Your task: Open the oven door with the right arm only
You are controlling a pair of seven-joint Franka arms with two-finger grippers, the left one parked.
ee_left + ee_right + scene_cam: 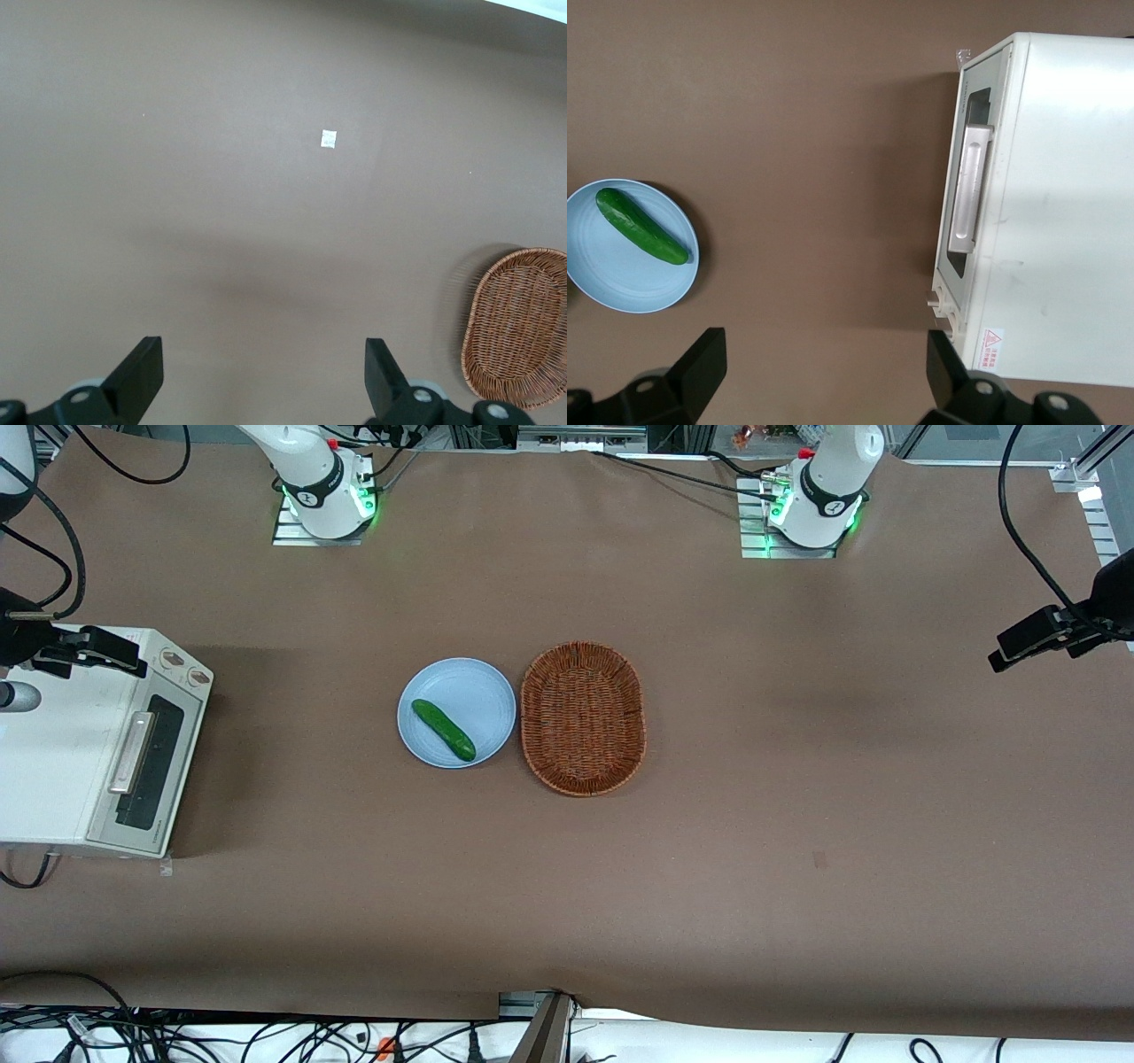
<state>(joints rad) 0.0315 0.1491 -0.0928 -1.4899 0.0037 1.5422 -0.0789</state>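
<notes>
two black fingers (700, 367) of the right arm's gripper (824, 372) stand wide apart, holding nothing, above the toaster oven (62, 753) at the working arm's end of the table (797, 779). the oven door (146, 766) is shut, its bar handle (967, 195) untouched. a cucumber (443, 729) lies on a blue plate (483, 691) just beside a wicker basket (582, 717).

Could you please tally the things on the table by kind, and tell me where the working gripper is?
Toaster oven, oven door closed: 1
Plate: 1
Cucumber: 1
Wicker basket: 1
Total: 4
The gripper hangs open above the oven's end.
</notes>
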